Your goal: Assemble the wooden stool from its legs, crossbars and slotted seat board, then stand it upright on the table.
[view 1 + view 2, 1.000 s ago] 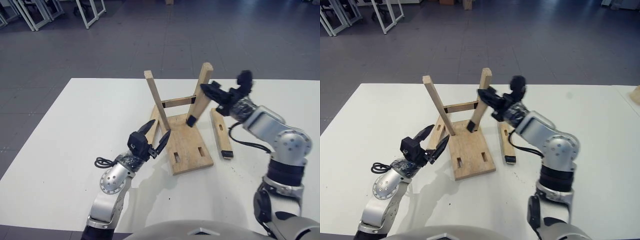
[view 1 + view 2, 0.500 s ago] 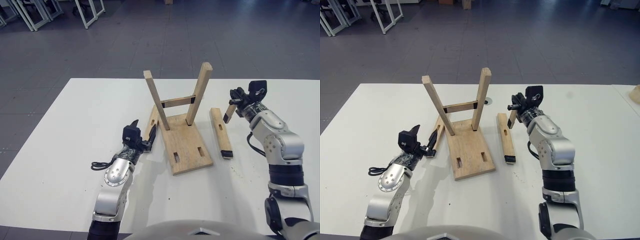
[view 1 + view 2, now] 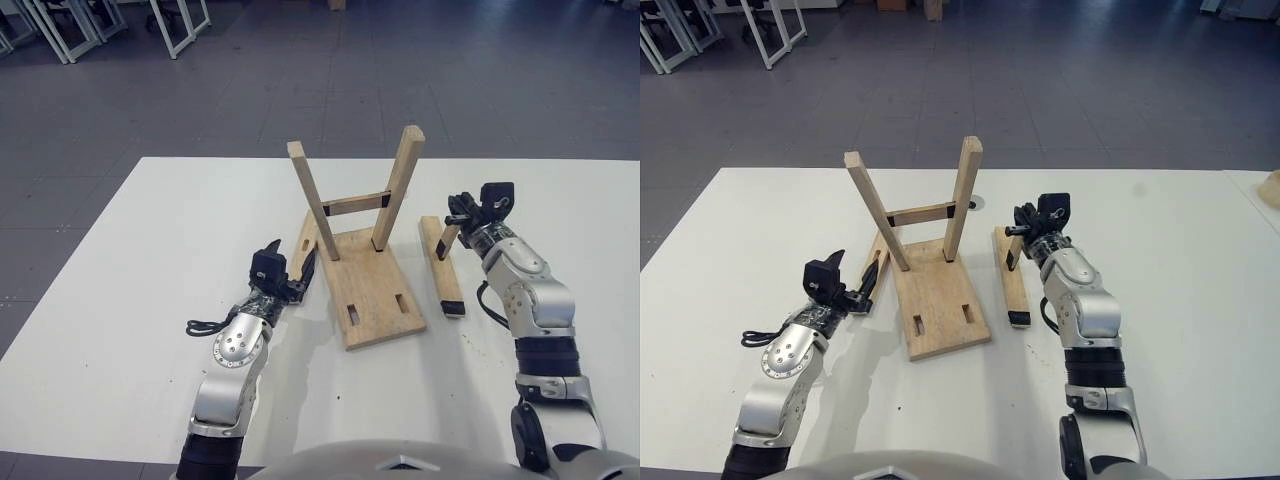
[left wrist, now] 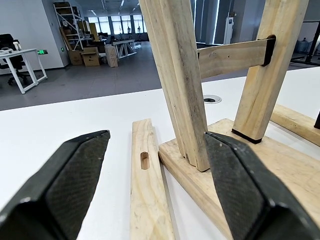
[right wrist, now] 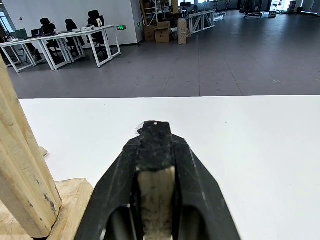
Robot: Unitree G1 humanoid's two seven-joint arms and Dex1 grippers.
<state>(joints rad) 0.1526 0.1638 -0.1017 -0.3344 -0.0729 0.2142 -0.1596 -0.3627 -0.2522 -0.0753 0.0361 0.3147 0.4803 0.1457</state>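
Observation:
The seat board [image 3: 372, 288] lies flat on the white table [image 3: 150, 250]. Two legs [image 3: 309, 200] [image 3: 399, 186] stand in it, joined by a crossbar [image 3: 357, 204]. Another loose leg [image 3: 444, 270] lies to the right of the board. My right gripper [image 3: 457, 222] hovers at its far end, shut on a short dark-tipped crossbar [image 3: 448, 242] that slants down onto that leg. A slotted loose leg [image 4: 148, 200] lies by the board's left edge. My left gripper [image 3: 297, 271] is low over it and open, one finger on each side, not touching.
A black cable [image 3: 205, 325] loops in the air beside my left arm. A round grommet hole [image 4: 211, 98] sits in the table behind the stool. The table's left and near parts are bare, with grey floor beyond its far edge.
My right gripper drew back from the upright right leg, then came down and left onto the loose right leg with the crossbar. My left gripper dropped to the left loose leg.

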